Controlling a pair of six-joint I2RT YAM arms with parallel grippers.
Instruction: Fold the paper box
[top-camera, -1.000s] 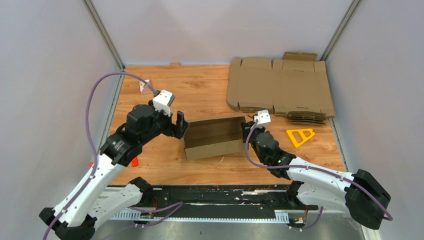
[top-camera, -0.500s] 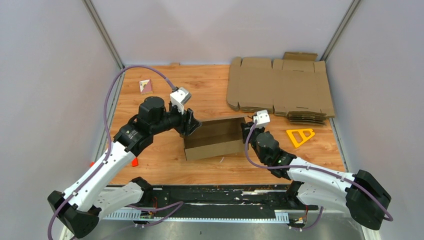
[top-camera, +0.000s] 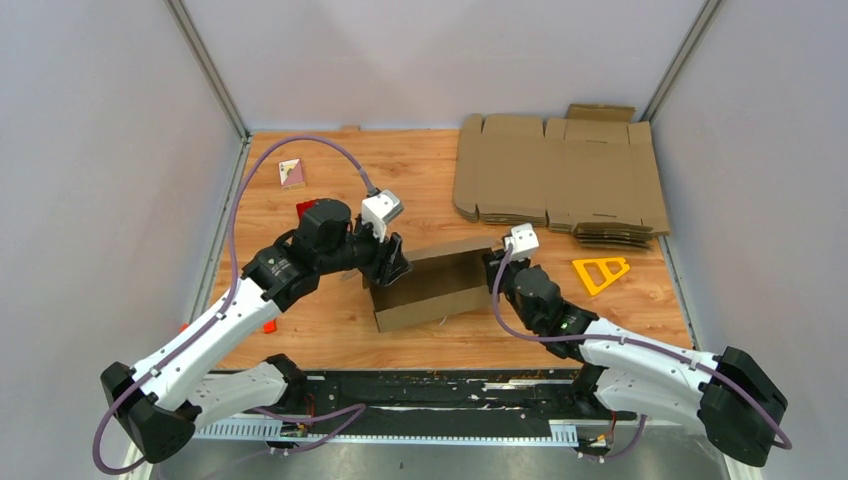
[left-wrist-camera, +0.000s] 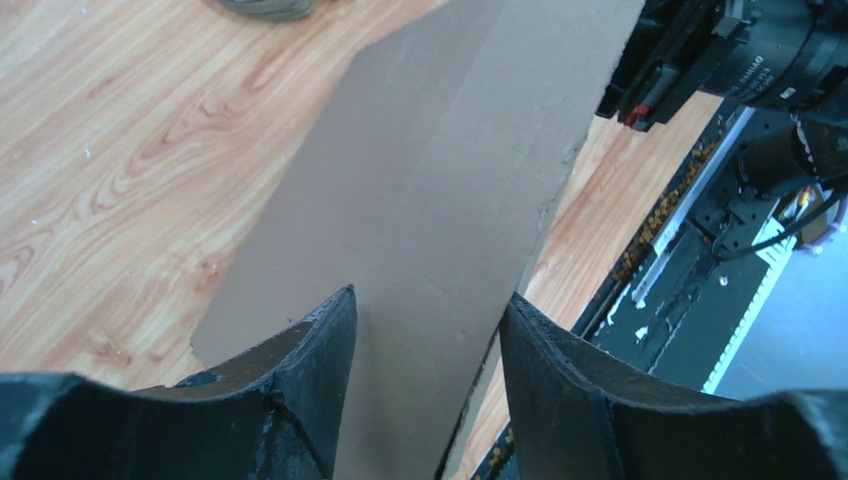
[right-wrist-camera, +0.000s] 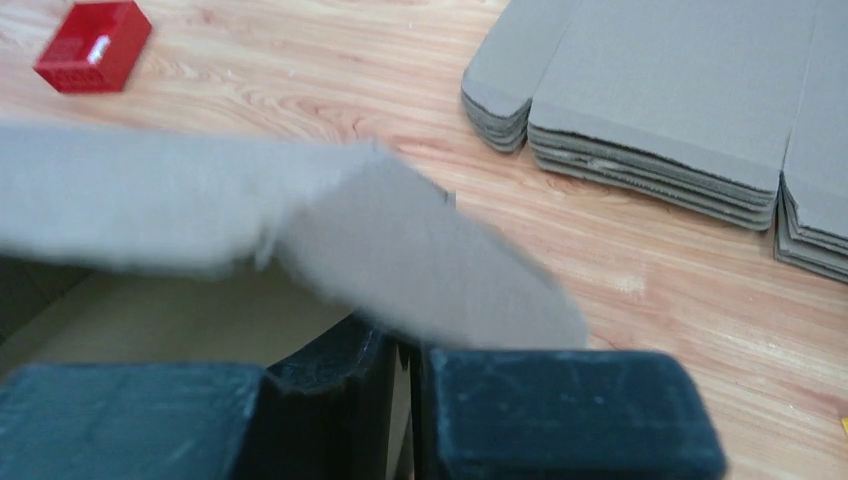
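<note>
The plain brown cardboard paper box (top-camera: 430, 285) sits mid-table on the pale wooden table (top-camera: 400, 170), long side running left to right, between the two arms. The left gripper (top-camera: 392, 262) is at the box's left end; in the left wrist view its fingers (left-wrist-camera: 300, 370) stand spread, with a broad cardboard panel filling the gap beyond them. The right gripper (top-camera: 494, 268) is at the right end; its fingers (right-wrist-camera: 560, 400) are pressed almost together under a blurred flap, and whether cardboard is nipped between them I cannot tell. Far right lies a pile of flat brown cardboard sheets (top-camera: 560, 175); near it, a yellow triangular plastic piece (top-camera: 600, 272); far left of the box, a small red box (right-wrist-camera: 95, 45).
</note>
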